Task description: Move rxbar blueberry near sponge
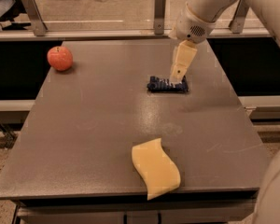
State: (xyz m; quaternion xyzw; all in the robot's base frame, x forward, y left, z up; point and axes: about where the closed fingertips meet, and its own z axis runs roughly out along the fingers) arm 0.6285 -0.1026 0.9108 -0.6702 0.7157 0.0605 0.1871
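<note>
The rxbar blueberry (164, 84) is a small dark navy bar lying flat on the grey table, right of centre toward the back. My gripper (178, 74) hangs from the arm that comes in from the upper right. Its pale fingers point down right over the bar's right half, and their tips hide part of the wrapper. The sponge (155, 167) is pale yellow with wavy edges. It lies near the table's front edge, well in front of the bar.
A round red apple (60, 58) sits at the back left of the table (84, 134). A rail with metal posts (160, 6) runs behind the table. The robot's white body (275, 190) fills the lower right corner.
</note>
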